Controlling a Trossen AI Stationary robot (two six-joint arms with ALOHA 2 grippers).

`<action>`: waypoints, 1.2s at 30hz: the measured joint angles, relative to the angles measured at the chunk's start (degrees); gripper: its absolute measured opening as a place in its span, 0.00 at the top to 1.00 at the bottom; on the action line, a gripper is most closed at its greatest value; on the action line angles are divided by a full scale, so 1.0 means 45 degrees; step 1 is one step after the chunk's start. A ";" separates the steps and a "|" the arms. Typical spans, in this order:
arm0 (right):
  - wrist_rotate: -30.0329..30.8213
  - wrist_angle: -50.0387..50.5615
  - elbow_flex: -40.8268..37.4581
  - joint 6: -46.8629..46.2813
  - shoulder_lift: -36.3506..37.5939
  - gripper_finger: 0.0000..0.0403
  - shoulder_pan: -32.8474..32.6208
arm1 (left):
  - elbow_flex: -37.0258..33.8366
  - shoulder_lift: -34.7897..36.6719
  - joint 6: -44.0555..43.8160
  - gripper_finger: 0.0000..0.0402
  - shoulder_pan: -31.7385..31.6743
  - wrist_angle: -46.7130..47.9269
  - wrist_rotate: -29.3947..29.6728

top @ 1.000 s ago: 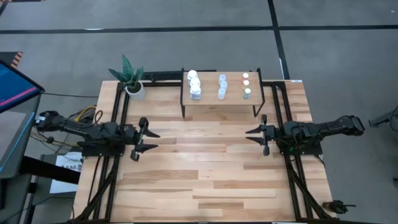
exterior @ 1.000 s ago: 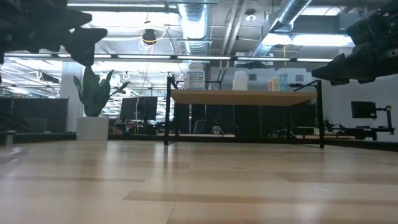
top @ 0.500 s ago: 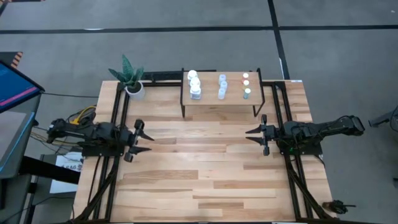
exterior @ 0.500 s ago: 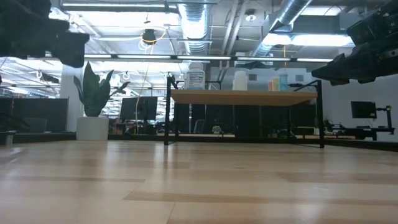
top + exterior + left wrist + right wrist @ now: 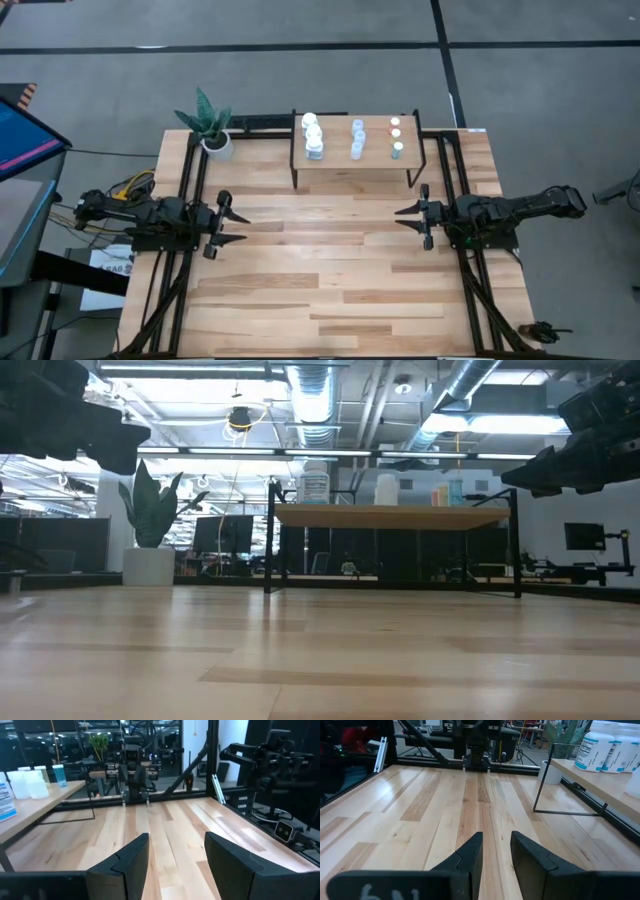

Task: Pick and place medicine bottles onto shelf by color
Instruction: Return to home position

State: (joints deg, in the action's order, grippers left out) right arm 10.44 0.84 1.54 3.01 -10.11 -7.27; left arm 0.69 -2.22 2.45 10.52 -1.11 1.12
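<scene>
High view: left pincer (image 5: 240, 227) and right pincer (image 5: 399, 218) spread empty above table (image 5: 320, 285), medicine bottles (image 5: 313, 136) on shelf (image 5: 372, 160).

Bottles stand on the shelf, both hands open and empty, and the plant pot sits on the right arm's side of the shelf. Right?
No. The high view shows the plant pot on the left arm's side of the shelf. The bottles, left hand and right hand are as stated.

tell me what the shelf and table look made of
Shelf: top looks like pale matte wood, plain tan; its thin black legs are probably metal. Table: wood planks in mixed tones, grain and seams visible, slight sheen.
</scene>
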 joint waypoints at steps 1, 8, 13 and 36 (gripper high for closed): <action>0.0000 0.0000 -0.0001 0.0000 0.0000 0.70 -0.0001 | 0.0000 -0.0004 0.0003 0.54 0.0000 -0.0007 -0.0003; 0.0000 0.0000 -0.0001 0.0001 0.0000 0.69 -0.0005 | -0.0004 0.0000 0.0025 0.54 0.0000 0.0016 -0.0003; 0.0000 0.0000 0.0000 0.0000 0.0000 0.69 -0.0005 | -0.0005 0.0000 -0.0129 0.54 0.0000 0.0012 -0.0011; 0.0000 0.0000 0.0000 0.0001 0.0000 0.69 -0.0003 | -0.0010 0.0000 -0.0026 0.54 0.0000 0.0006 -0.0033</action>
State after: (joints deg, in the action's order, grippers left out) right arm 10.44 0.84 1.54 3.01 -10.11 -7.28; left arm 0.64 -2.22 2.34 10.52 -1.08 0.97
